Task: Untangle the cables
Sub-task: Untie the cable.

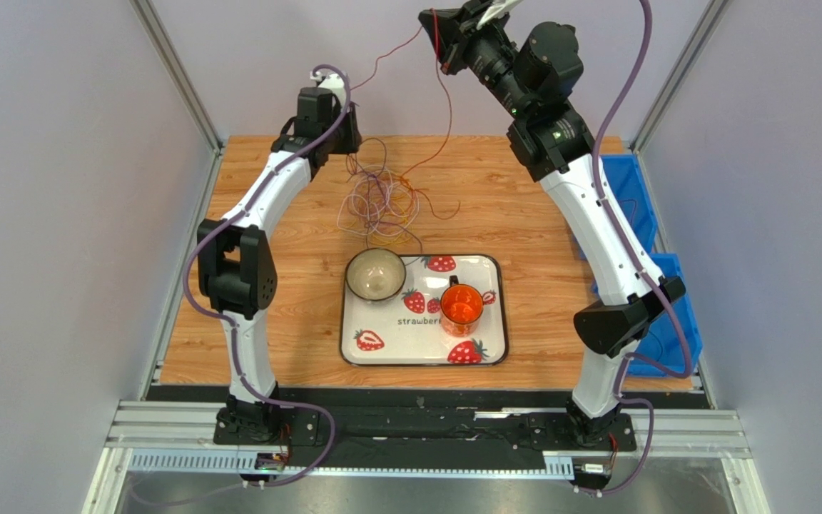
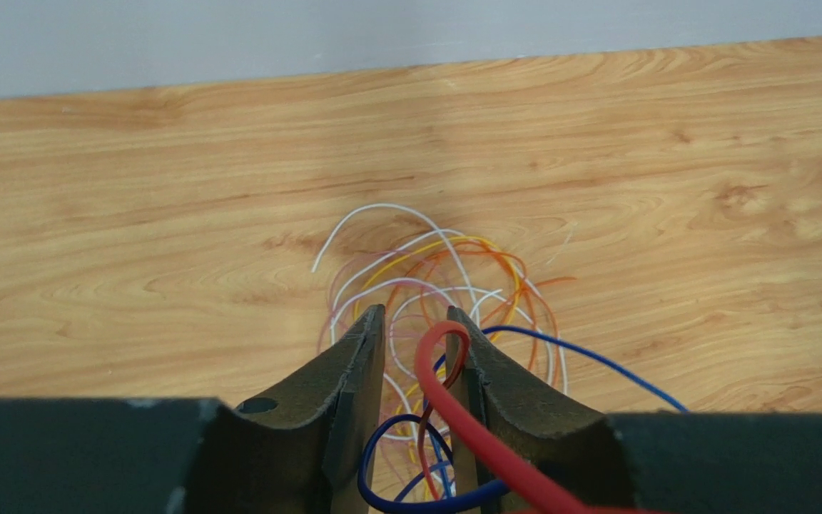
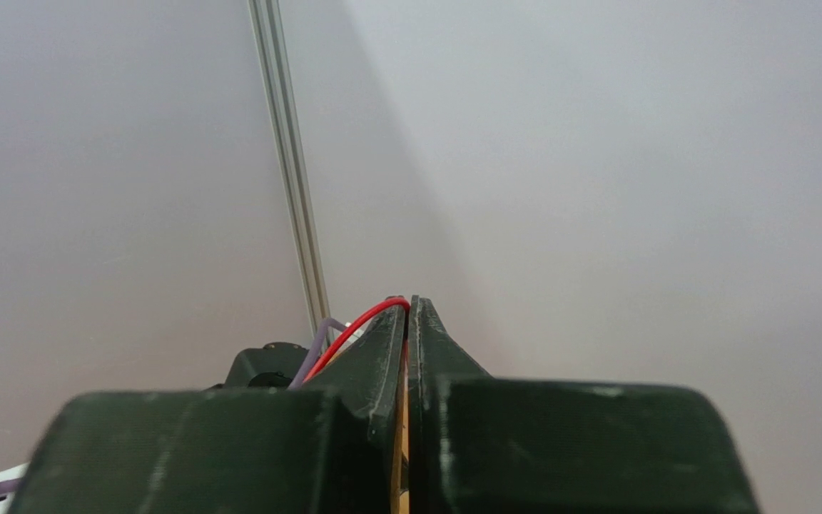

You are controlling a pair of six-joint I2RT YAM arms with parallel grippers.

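Note:
The cables [image 1: 378,203] lie as a tangle of purple, orange, yellow and white loops on the wooden table, behind the tray. My left gripper [image 1: 346,147] hangs well above the tangle's far left edge. In the left wrist view its jaws [image 2: 415,316] stand apart over the tangle [image 2: 437,273], with a thick red cable [image 2: 458,402] looping against the right finger and a blue cable [image 2: 587,359] passing between them, neither pinched. My right gripper [image 1: 434,29] is raised high at the back, shut [image 3: 409,302] on the red cable [image 3: 367,318], which stretches down to the tangle and across to the left wrist.
A strawberry-print tray [image 1: 405,341] sits at the table's middle front with a beige bowl [image 1: 375,275] and an orange cup [image 1: 461,305] on it. Blue bins [image 1: 628,198] line the right edge. Grey walls and metal frame posts close in the back.

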